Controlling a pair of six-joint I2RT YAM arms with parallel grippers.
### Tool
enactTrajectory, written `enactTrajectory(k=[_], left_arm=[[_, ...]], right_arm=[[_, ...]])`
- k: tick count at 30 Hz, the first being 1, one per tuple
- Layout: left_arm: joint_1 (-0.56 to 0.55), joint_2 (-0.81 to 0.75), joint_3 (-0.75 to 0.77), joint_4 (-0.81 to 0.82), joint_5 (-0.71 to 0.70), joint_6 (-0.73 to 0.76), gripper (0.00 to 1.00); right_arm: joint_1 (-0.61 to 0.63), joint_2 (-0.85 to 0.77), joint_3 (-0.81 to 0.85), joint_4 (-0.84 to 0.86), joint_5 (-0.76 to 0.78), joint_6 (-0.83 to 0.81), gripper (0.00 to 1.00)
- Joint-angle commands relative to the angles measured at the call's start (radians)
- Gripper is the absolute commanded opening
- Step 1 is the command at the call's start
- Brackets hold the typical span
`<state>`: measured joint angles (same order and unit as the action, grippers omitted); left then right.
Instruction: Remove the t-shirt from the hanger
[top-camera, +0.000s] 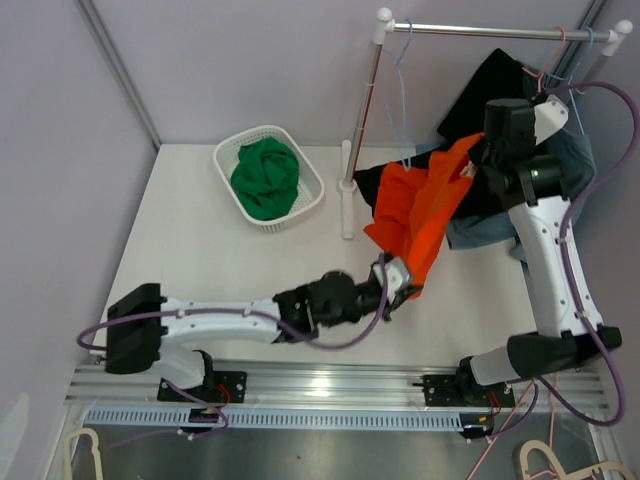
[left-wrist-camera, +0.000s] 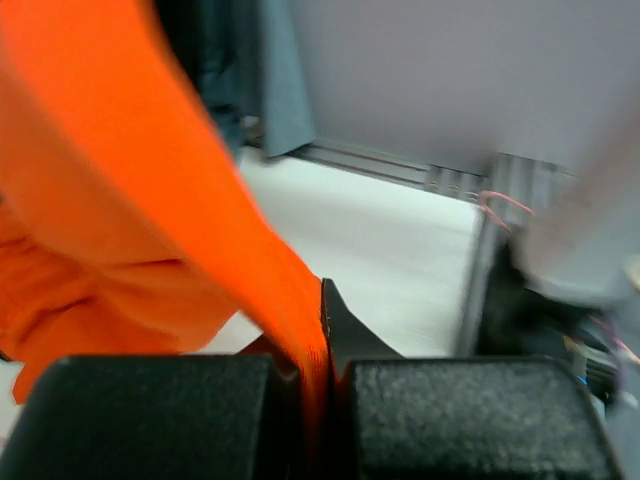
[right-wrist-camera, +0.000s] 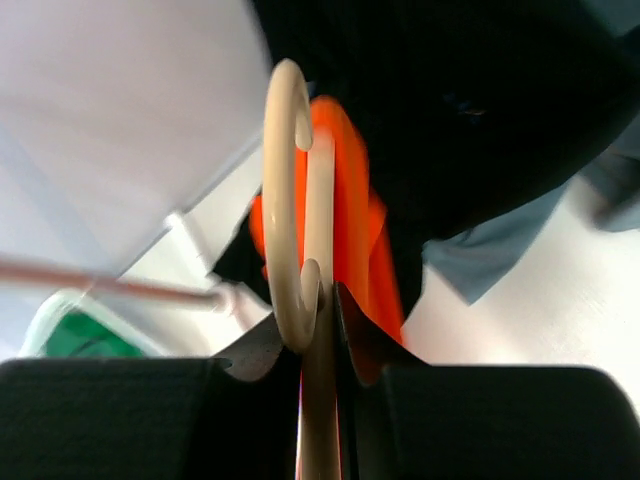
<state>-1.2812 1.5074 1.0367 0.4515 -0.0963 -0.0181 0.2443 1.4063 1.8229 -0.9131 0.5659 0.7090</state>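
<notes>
The orange t-shirt (top-camera: 425, 205) hangs in mid-air between my two grippers, stretched from upper right to lower left. My left gripper (top-camera: 398, 275) is shut on its lower edge. In the left wrist view the orange cloth (left-wrist-camera: 130, 200) runs down into the closed left gripper (left-wrist-camera: 325, 330). My right gripper (top-camera: 478, 165) holds the top end. In the right wrist view it (right-wrist-camera: 322, 310) is shut on the cream hanger (right-wrist-camera: 285, 200), whose hook curls above the jaws, with the t-shirt (right-wrist-camera: 350, 200) behind it. The cloth hides most of the hanger.
A white basket (top-camera: 225, 150) with a green garment (top-camera: 268, 178) sits at the back left. The clothes rack's post (top-camera: 365, 100) and rod (top-camera: 480, 30) stand behind, carrying a blue wire hanger (top-camera: 403, 70). Black (top-camera: 480, 85) and blue-grey (top-camera: 575, 160) garments hang at right.
</notes>
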Motion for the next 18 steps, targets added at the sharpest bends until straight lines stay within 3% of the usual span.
enactTrajectory(k=[1,2,6,10,13,16,18], left_arm=[[-0.196,-0.182,-0.139,0.217,-0.095,0.158,0.0],[-0.228,-0.206,-0.164,0.263,-0.117,0.193,0.01],[-0.352,-0.291,-0.289,0.306,-0.19,0.204,0.01],[-0.36,-0.279,-0.325,0.3,-0.274,0.189,0.0],[-0.241,-0.214,-0.23,0.107,-0.293,0.054,0.0],[-0.071,-0.115,-0.12,-0.111,-0.26,-0.241,0.0],[0.055,-0.066,-0.043,-0.204,-0.211,-0.35,0.01]], right_arm=[[-0.124,0.147,0.096,-0.067,-0.101,0.001,0.0],[-0.166,0.169,0.122,-0.085,-0.172,-0.002,0.0],[-0.203,0.206,0.158,-0.081,-0.227,-0.02,0.0],[-0.209,0.194,0.167,-0.084,-0.296,-0.046,0.0],[-0.208,0.151,0.154,-0.079,-0.431,-0.086,0.0],[-0.195,0.082,0.118,-0.067,-0.532,-0.149,0.0],[-0.174,0.037,0.078,-0.066,-0.544,-0.207,0.0]])
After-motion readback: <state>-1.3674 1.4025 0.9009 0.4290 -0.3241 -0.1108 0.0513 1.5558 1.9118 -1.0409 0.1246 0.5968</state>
